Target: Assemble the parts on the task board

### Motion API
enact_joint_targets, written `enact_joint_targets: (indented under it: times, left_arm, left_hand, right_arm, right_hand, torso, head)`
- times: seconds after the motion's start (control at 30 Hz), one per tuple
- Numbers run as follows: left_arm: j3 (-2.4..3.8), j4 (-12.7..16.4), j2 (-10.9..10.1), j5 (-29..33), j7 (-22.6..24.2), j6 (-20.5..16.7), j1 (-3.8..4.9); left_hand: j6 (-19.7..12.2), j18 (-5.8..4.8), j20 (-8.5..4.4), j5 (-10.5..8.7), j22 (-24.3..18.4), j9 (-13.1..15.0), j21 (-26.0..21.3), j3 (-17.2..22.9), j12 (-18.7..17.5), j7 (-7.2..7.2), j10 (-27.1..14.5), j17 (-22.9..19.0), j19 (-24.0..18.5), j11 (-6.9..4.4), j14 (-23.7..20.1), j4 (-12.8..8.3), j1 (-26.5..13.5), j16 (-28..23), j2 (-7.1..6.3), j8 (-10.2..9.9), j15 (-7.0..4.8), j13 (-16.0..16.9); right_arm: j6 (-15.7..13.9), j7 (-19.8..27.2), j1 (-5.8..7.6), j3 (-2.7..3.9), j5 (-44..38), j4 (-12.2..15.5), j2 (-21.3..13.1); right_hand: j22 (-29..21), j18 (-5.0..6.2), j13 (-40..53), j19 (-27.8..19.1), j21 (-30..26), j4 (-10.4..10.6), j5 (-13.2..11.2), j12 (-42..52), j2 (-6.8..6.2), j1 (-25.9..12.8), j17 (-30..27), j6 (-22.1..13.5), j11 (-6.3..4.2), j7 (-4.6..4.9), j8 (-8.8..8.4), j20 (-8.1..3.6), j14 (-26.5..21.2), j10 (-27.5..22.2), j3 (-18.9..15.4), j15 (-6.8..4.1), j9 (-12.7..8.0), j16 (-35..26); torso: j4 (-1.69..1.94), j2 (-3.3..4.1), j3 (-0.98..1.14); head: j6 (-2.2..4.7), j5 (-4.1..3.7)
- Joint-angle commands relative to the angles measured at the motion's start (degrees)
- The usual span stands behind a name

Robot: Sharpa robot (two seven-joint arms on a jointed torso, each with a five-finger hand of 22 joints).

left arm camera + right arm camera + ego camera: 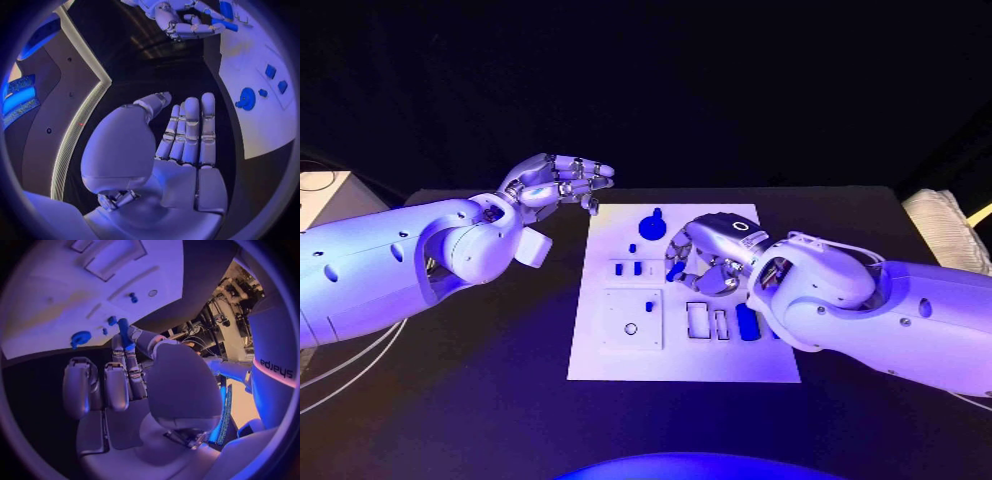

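Blue part (676, 270) pinched in right hand (711, 262) above the task board (762, 370).

A flat black table (473, 420) spreads across the lower part of the head view and meets a dark backdrop beyond its far edge. A pale boxy object (326, 195) sits past the table's far left corner, with thin white cables (343, 365) trailing over the table's left side. A pale ridged cushion-like object (942, 230) lies at the table's right edge.
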Motion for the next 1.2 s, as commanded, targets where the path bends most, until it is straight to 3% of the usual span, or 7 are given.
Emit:
enact_joint_targets:
  times: [0.03, 0.2, 0.53, 0.8, 1.2]
  left_arm:
    - [0.05, -0.16, 0.47, 0.65, 0.36, 0.78, 0.03]
    - [0.05, -0.26, 0.86, 0.73, 0.33, 0.84, 0.04]
    - [0.04, -0.23, 0.6, 0.78, 0.22, 0.71, 0.04]
    - [0.04, -0.19, 0.42, 0.79, 0.17, 0.7, 0.05]
    - [0.04, -0.15, 0.28, 0.79, 0.12, 0.69, 0.05]
  left_hand:
    - [0.17, 0.86, -0.12, 0.03, -0.08, 0.02, -0.28, -0.4, 0.31, 0.06, -0.34, -0.07, 0.46, 0.09, -0.32, -0.01, 0.21, -0.2, 0.24, -0.03, 0.14, -0.07]
    - [0.17, 0.86, -0.12, 0.03, -0.08, 0.02, -0.28, -0.4, 0.31, 0.06, -0.34, -0.07, 0.46, 0.09, -0.32, -0.01, 0.21, -0.2, 0.24, -0.03, 0.14, -0.07]
    - [0.16, 0.85, -0.12, 0.02, -0.11, 0.01, -0.32, -0.45, 0.33, 0.06, -0.35, -0.08, 0.48, 0.1, -0.32, 0.03, 0.19, -0.21, 0.22, -0.03, 0.14, -0.07]
    - [0.16, 0.85, -0.12, 0.02, -0.11, 0.01, -0.32, -0.45, 0.33, 0.06, -0.35, -0.08, 0.48, 0.1, -0.32, 0.03, 0.19, -0.21, 0.22, -0.03, 0.14, -0.07]
    - [0.14, 0.85, -0.12, 0.01, -0.15, 0.01, -0.38, -0.51, 0.38, 0.06, -0.36, -0.1, 0.52, 0.1, -0.33, 0.09, 0.16, -0.22, 0.21, -0.04, 0.15, -0.07]
  right_arm:
    - [-1.24, 1.64, -1.18, -0.21, -0.29, -0.37, 2.33]
    - [-1.94, 2.38, -3.06, -0.49, -0.65, -1.16, 5.51]
    - [-0.82, 2.76, -5.33, -1.12, -1.05, -3.23, 8.9]
    - [0.57, 2.12, -5.99, -1.63, -2.58, -4.96, 9.86]
    - [4.34, 1.06, -6.11, -1.88, -4.03, -5.53, 10.03]
  right_hand:
    - [9.29, -0.43, 0.16, 2.6, -0.13, -0.14, 0.26, -0.33, 1.19, 0.85, -0.08, 0.05, -3.49, -0.04, 0.26, -0.38, 2.1, 3.7, 0.36, -0.45, 2.91, -0.29]
    - [9.32, -0.44, 0.24, 2.61, -0.11, -0.3, 0.38, -0.48, 1.2, 0.91, -0.09, -0.05, -3.45, 0.05, 0.3, -0.39, 2.1, 3.71, 0.5, -0.43, 3.07, -0.31]
    - [9.23, -0.4, 0.31, 2.55, -0.34, -0.46, 0.45, -0.67, 1.2, 0.93, -0.24, -0.17, -3.38, 0.15, 0.34, -0.39, 2.07, 3.67, 0.6, -0.39, 3.22, -0.4]
    - [9.21, -0.39, 0.34, 2.54, -0.41, -0.51, 0.47, -0.75, 1.22, 0.93, -0.26, -0.22, -3.35, 0.19, 0.34, -0.39, 2.07, 3.64, 0.64, -0.37, 3.28, -0.41]
    - [9.27, -0.41, 0.36, 2.56, -0.29, -0.55, 0.49, -0.81, 1.24, 0.92, -0.14, -0.26, -3.33, 0.21, 0.36, -0.38, 2.09, 3.64, 0.67, -0.35, 3.34, -0.36]
  torso:
    - [0.21, 0.12, 0.0]
    - [0.41, 0.15, -0.19]
    - [0.35, 0.17, -0.08]
    - [0.33, 0.13, -0.05]
    - [0.34, 0.12, -0.11]
  head:
    - [-0.16, 0.61]
    - [-0.36, 0.96]
    - [-0.91, 1.62]
    - [-1.26, 1.89]
    - [-1.8, 2.33]
